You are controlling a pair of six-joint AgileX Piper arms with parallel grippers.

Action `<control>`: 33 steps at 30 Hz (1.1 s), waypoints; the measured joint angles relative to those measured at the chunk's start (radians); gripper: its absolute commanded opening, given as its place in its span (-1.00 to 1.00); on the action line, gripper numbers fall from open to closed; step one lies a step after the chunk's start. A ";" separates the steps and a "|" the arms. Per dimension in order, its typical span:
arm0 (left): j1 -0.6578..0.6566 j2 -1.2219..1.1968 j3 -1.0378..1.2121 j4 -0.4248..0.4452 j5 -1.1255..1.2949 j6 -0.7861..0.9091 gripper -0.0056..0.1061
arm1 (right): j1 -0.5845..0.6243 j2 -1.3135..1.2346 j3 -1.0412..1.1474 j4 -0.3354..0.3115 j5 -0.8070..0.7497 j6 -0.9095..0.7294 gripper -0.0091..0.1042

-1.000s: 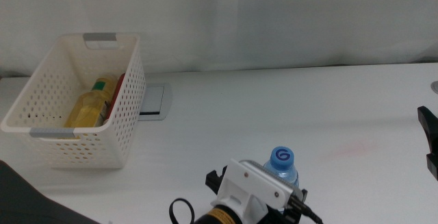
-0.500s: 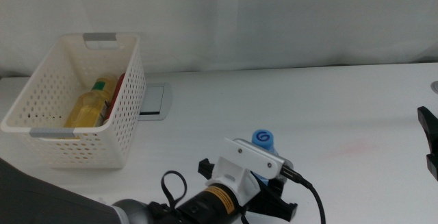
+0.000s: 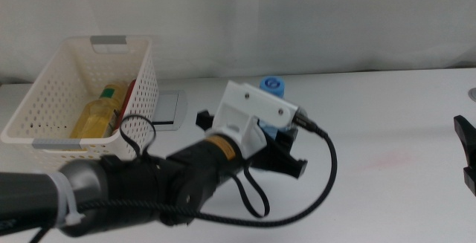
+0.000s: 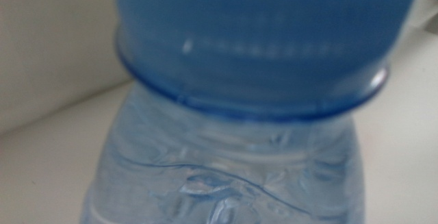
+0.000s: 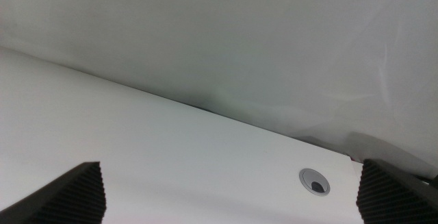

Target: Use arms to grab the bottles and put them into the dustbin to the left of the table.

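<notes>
Water bottle (image 3: 277, 98) upright in the left gripper (image 3: 279, 143), blue cap (image 3: 273, 87) topmost, long axis close to vertical, lifted above the middle of the table (image 3: 387, 117). Seen from the left wrist camera at very close range: blue cap (image 4: 263, 39) and clear ribbed shoulder of the same bottle (image 4: 226, 176) filling the view, blurred. Gripped between the dark jaws just below the white wrist housing (image 3: 256, 108), with the left arm (image 3: 149, 187) reaching in from the near left. Jaws closed against the bottle's sides, only cap and neck showing past the housing.

White perforated dustbin (image 3: 44, 117) at the far left of the table, holding the yellow-drink bottle (image 3: 97, 115) lying along its length and, beside it against the right wall, a sliver of the red soda can (image 3: 130, 94). Flat grey-white wall plate (image 3: 167, 109) lying just right of the dustbin. Plain white tabletop, white curtain (image 3: 297, 20) behind.

Right gripper (image 3: 467, 154) waiting at the right edge of the table, jaws spread wide apart in the right wrist view, nothing between them, with a round grommet (image 5: 314, 181) in the tabletop beyond.
</notes>
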 measured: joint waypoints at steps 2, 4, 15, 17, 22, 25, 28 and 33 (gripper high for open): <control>0.010 -0.013 -0.020 0.000 0.027 0.014 -0.95 | 0.000 0.000 0.000 0.000 0.000 0.000 0.98; 0.018 -0.024 -0.035 0.000 0.047 0.027 -0.95 | 0.000 0.000 0.000 0.000 0.000 0.000 0.98; 0.116 -0.081 -0.094 0.000 0.198 0.083 -0.95 | 0.000 0.000 0.000 0.000 -0.010 0.002 0.98; 0.145 -0.091 -0.109 0.000 0.223 0.083 -0.95 | 0.000 0.000 0.000 0.000 -0.010 0.002 0.98; 0.231 -0.122 -0.143 0.000 0.284 0.098 -0.95 | 0.000 0.000 0.000 0.000 -0.010 0.002 0.98; 0.286 -0.138 -0.170 0.000 0.337 0.114 -0.95 | 0.000 0.000 0.000 0.000 -0.010 0.002 0.98; 0.351 -0.149 -0.217 0.000 0.437 0.127 -0.95 | 0.000 0.000 0.000 0.000 -0.010 0.002 0.98; 0.458 -0.153 -0.291 0.002 0.578 0.136 -0.95 | 0.000 0.000 0.000 0.000 -0.010 0.002 0.98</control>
